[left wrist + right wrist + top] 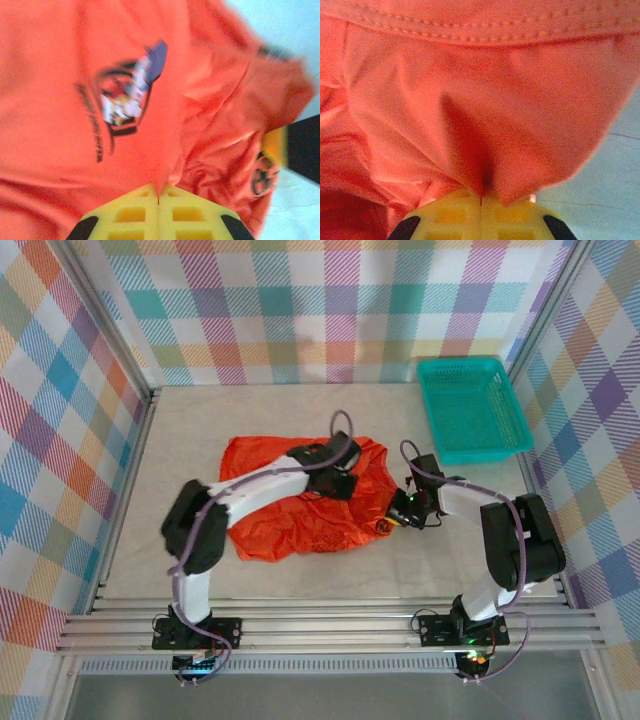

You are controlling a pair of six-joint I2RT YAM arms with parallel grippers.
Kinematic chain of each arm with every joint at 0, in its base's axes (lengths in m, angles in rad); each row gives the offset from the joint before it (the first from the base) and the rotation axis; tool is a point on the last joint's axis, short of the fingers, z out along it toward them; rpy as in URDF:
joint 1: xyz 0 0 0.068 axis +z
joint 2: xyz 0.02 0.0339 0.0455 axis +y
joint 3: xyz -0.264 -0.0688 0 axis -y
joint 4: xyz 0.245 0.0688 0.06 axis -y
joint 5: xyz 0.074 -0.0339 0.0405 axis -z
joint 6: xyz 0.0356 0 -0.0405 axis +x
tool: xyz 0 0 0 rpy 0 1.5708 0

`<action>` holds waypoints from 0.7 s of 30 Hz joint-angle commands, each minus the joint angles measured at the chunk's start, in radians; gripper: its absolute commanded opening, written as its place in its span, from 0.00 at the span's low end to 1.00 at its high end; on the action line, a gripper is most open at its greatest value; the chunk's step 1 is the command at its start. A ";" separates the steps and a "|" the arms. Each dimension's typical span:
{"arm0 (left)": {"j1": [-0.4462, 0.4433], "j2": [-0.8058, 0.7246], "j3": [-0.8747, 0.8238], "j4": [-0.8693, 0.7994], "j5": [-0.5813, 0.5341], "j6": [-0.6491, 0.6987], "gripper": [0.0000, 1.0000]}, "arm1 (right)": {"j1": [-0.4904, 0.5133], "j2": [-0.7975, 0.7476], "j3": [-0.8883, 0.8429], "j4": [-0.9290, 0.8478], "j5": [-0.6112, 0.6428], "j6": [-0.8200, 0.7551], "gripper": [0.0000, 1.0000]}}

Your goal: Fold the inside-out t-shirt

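We are seemingly just starting: our left pincer [159,194] is empty and right pincer [481,196] is clamping cloth of the crumpled, unfolded inside-out t-shirt [300,528] bunching ahead of them.

A teal basket [460,362], probably plastic mesh, stands in the pale table's [200,430] far right corner beside plaid walls [330,300]

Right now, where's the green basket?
In the top view, the basket sits at the far right corner of the table, apart from the t-shirt.
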 commanded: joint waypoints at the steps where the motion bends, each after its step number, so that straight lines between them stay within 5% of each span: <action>1: 0.049 -0.168 -0.106 0.070 -0.032 -0.090 0.00 | 0.000 -0.042 -0.041 -0.005 0.019 -0.014 0.00; 10: 0.063 -0.171 -0.319 0.202 0.044 -0.165 0.00 | 0.029 -0.183 -0.041 -0.133 0.066 -0.040 0.00; 11: 0.064 -0.163 -0.337 0.227 0.056 -0.178 0.00 | 0.047 -0.209 -0.015 -0.163 0.075 -0.043 0.02; 13: 0.064 -0.147 -0.357 0.257 0.063 -0.196 0.00 | 0.089 -0.245 0.045 -0.214 0.100 -0.048 0.24; 15: 0.064 -0.133 -0.363 0.277 0.070 -0.207 0.00 | 0.138 -0.260 0.101 -0.241 0.121 -0.052 0.31; 21: 0.064 -0.126 -0.351 0.292 0.080 -0.222 0.00 | 0.257 -0.150 0.203 -0.132 0.097 -0.047 0.20</action>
